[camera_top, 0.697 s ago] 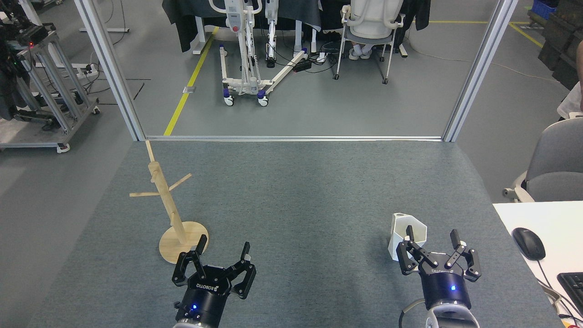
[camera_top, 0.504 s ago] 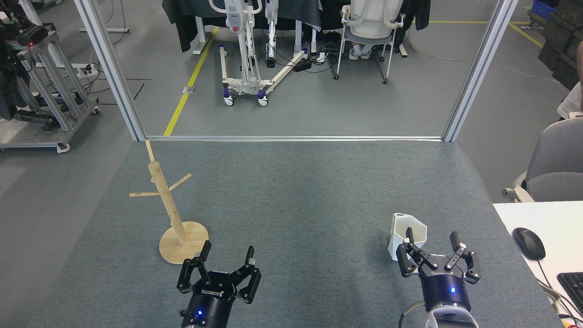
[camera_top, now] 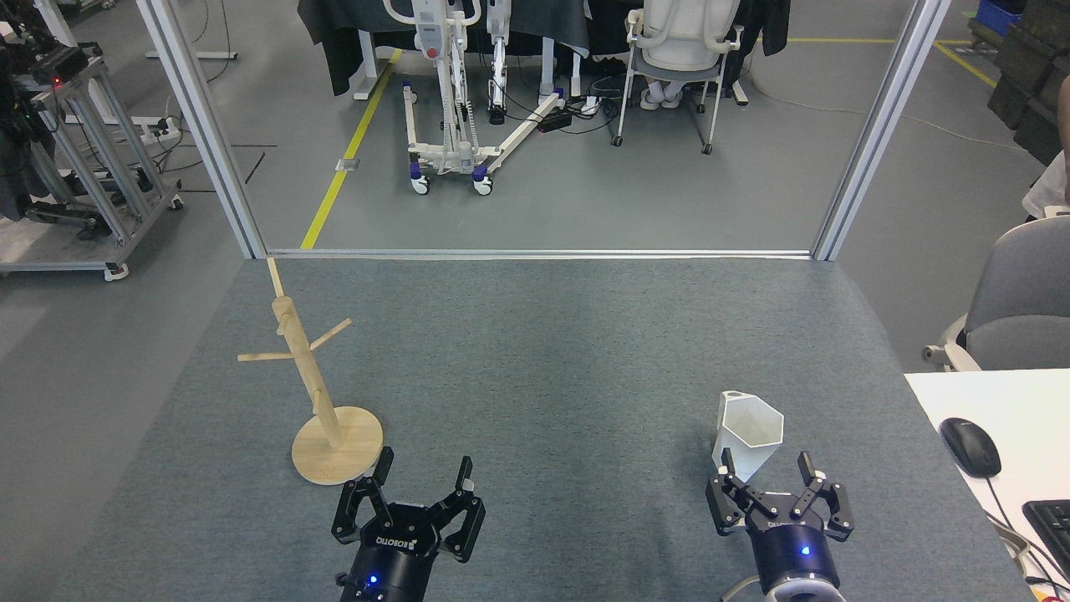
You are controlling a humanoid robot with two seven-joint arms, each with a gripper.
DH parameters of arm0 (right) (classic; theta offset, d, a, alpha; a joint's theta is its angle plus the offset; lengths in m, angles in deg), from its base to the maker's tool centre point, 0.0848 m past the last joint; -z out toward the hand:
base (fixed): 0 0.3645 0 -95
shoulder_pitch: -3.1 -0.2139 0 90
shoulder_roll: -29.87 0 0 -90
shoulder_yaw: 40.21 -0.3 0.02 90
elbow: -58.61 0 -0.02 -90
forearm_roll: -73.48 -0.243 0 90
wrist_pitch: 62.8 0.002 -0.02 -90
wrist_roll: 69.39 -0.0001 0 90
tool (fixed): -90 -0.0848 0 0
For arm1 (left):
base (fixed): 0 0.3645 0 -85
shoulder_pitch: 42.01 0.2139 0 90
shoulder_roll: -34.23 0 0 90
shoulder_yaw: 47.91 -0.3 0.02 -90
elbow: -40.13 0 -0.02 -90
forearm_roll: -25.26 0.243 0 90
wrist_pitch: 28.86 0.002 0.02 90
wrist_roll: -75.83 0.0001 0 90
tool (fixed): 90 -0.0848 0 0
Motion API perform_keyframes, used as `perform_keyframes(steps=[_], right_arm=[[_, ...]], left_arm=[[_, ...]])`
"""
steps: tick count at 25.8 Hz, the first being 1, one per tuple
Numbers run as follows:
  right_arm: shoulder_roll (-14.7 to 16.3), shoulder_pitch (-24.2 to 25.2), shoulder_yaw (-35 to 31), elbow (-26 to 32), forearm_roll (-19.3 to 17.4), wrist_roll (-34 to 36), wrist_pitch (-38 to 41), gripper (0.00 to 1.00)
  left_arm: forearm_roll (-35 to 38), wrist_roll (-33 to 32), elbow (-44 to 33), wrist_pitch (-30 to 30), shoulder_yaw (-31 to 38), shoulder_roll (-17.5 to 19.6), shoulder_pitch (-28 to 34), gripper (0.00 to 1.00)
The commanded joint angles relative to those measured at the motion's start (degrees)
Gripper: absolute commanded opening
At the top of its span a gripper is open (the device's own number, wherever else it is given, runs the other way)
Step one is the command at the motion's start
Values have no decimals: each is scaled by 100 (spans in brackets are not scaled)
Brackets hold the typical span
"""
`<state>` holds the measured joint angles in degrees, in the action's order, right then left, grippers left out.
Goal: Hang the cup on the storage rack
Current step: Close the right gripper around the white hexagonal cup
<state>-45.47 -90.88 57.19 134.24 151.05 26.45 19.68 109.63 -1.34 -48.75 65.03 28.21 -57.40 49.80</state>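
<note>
The white faceted cup (camera_top: pixel 746 436) stands upright on the grey table at the right, its small handle at the back left of the rim. My right gripper (camera_top: pixel 767 460) is open just in front of it, holding nothing, with its left fingertip close to the cup's lower edge. The wooden storage rack (camera_top: pixel 313 387) stands at the left on its round disc base, pole leaning away with thin pegs sticking out. My left gripper (camera_top: pixel 424 462) is open and empty, a little right of and nearer than the rack's base.
A white desk (camera_top: pixel 995 401) with a black mouse (camera_top: pixel 970 446) and a keyboard (camera_top: pixel 1053 522) borders the table at the right. A grey chair (camera_top: pixel 1016 297) sits beyond it. Metal frame posts (camera_top: pixel 201 125) stand at the table's far corners.
Both grippers have moved, the right mainly down toward the table, the left only slightly. The right one slid down and left, off the cup's front. The left one moved right and down, away from the rack base. Both stayed open.
</note>
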Motion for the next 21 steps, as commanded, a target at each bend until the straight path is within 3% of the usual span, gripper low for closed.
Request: perform_keyframes(steps=[1, 13, 21], right_arm=[[2, -322, 217, -593, -15, -4, 181, 99], [10, -481, 129, -830, -6, 5, 181, 99], [28, -876, 121, -1489, -15, 13, 199, 99]], left_arm=[[0, 10, 28, -2, 0, -4, -6, 100], [0, 10, 19, -2, 0, -4, 3, 100], [0, 10, 10, -2, 0, 5, -6, 100]])
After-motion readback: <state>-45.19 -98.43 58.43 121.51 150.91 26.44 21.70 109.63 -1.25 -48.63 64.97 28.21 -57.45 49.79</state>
